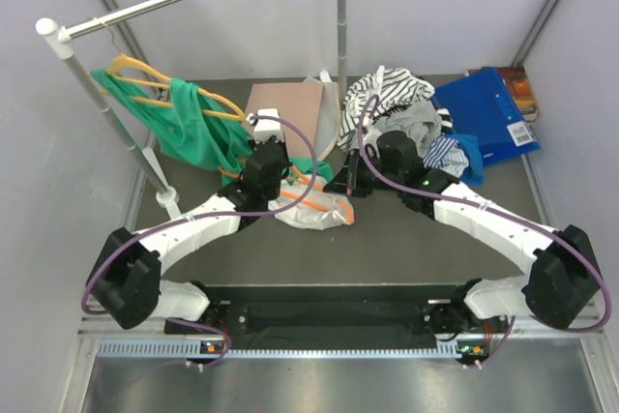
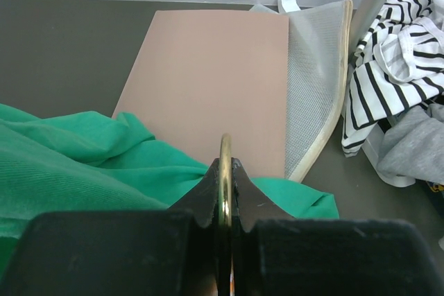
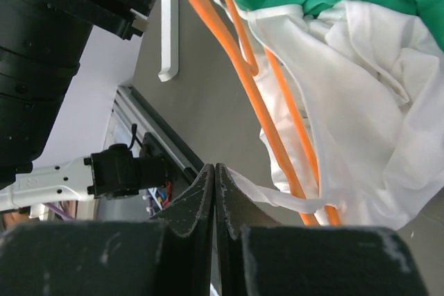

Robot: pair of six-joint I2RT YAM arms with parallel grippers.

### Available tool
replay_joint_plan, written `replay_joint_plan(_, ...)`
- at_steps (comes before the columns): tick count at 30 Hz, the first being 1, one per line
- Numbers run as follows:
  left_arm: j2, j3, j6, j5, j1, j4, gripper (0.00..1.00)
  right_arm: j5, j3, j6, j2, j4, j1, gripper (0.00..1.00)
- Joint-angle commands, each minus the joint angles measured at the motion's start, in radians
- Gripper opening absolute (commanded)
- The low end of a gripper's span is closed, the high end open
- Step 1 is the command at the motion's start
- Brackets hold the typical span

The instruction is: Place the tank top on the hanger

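From my console, the left gripper [image 2: 223, 168] shows its fingers pressed together on a thin yellowish hook [image 2: 225, 154], which I take to be the top of the hanger [image 3: 244, 77]. The right gripper [image 3: 215, 168] is closed just as tightly, with a narrow white strap [image 3: 277, 197] of the tank top [image 1: 314, 208] running into its tips (pinched, as far as I can tell). The tank top hangs bunched above the table [image 1: 387, 253] between the two grippers, the hanger's orange bars crossing its fabric. To the left, a green garment [image 2: 69, 164] touches it. Beyond sits a pink board [image 2: 208, 81], and further right a striped shirt [image 2: 395, 53].
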Motion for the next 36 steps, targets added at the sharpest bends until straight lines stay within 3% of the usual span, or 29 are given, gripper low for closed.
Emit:
replay_joint_plan(1,0.002,0.044,-0.003,0.001,-0.009,0.057,0.0,0.004,0.067,-0.026,0.011,0.053,0.041,0.0)
replay_joint_plan(7,0.007,0.07,0.005,0.013,-0.009,0.077,0.0,0.046,0.05,-0.03,0.005,0.031,0.059,0.0)
replay_joint_plan(15,-0.041,0.058,-0.021,0.089,-0.007,0.069,0.0,0.136,0.045,-0.056,-0.038,-0.022,0.053,0.1)
replay_joint_plan(18,-0.061,0.038,-0.033,0.108,-0.007,0.065,0.0,0.141,0.074,-0.067,-0.033,-0.025,0.046,0.18)
replay_joint_plan(22,-0.074,0.018,-0.047,0.108,-0.007,0.06,0.0,0.133,0.116,-0.104,-0.012,-0.041,0.038,0.46)
replay_joint_plan(25,-0.084,0.007,-0.052,0.11,-0.007,0.054,0.0,0.135,0.131,-0.113,-0.016,-0.048,0.024,0.62)
replay_joint_plan(31,-0.101,-0.009,-0.052,0.096,-0.007,0.043,0.0,0.135,0.136,-0.179,-0.081,-0.099,-0.019,0.74)
replay_joint_plan(36,-0.104,-0.002,-0.03,0.106,-0.007,0.04,0.0,0.164,0.13,-0.353,-0.122,-0.225,-0.02,0.76)
